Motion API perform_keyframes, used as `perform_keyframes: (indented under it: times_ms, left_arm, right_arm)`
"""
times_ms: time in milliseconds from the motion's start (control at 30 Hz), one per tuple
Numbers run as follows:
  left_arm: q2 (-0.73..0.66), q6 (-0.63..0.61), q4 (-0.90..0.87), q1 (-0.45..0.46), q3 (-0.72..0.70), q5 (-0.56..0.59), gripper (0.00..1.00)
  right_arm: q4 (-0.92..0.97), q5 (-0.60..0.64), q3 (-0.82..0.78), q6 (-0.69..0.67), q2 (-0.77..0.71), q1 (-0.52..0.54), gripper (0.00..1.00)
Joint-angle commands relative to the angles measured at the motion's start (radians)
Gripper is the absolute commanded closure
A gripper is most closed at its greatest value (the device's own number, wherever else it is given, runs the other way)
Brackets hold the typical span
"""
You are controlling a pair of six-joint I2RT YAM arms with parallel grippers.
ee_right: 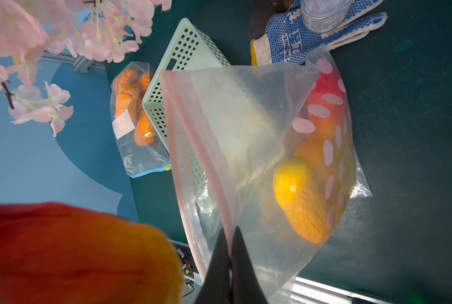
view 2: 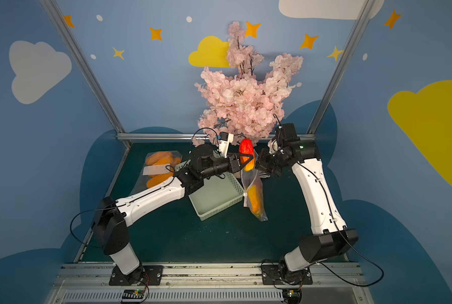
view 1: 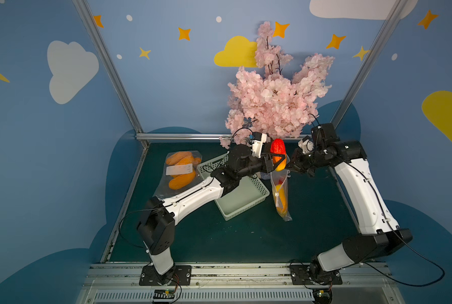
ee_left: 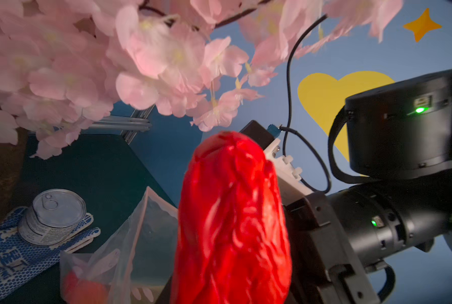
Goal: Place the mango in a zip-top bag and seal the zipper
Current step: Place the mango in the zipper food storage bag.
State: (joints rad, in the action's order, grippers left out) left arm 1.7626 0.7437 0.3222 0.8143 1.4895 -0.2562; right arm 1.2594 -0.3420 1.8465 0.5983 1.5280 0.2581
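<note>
Mango status: the left gripper [view 1: 280, 160] is clamping the red-and-yellow mango [view 1: 277, 151] across its middle. Its jaws are standing partway apart around the fruit, with the red end up and the yellow end down. I am seeing the fruit held off the dark green table mat [view 1: 245, 237], right over the mouth of the clear zip-top bag [view 1: 281, 194]. I cannot tell whether the yellow tip is inside the mouth.

The right gripper [ee_right: 230, 237] is pinching the bag's pink zipper strip [ee_right: 193, 147], jaws closed tight on the film. It is holding the top up while the bag's lower end is resting on the mat. The bag is printed with white ovals and is already carrying a yellow-orange fruit [ee_right: 306, 200], with red showing deeper in.

Surroundings:
- A pale green perforated plastic basket [view 1: 242, 200] is lying just beside the bag, on my left.
- Beyond it a second clear bag of orange fruit [view 1: 181, 168] is lying flat.
- Pink artificial blossom branches [view 1: 274, 97] are hanging behind the grippers.

Writing check:
- The second bag's white label [ee_right: 123, 123] is carrying faint marks I cannot read.
- The blue-dotted white work glove [ee_right: 298, 39] is showing blue printed characters, not legible to me.
- The silver pull-tab tin can [ee_left: 52, 215] sitting on the glove is showing small print that is too blurred to read.
</note>
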Motion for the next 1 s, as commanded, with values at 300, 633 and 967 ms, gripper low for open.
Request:
perform_keyframes:
  times_ms: [300, 633, 967]
  left_arm:
    - [-0.029, -0.136, -0.057, 0.083, -0.05, 0.195, 0.74]
    - [-0.016, -0.213, -0.231, 0.097, 0.007, 0.284, 0.74]
    - [-0.04, -0.29, -0.385, 0.128, 0.059, 0.243, 0.29]
  right_arm:
    - [-0.013, -0.012, 0.02, 0.009, -0.025, 0.003, 1.0]
    - [-0.008, -0.003, 0.022, 0.015, -0.033, 0.003, 1.0]
    - [-0.026, 0.015, 0.022, 0.052, -0.034, 0.003, 1.0]
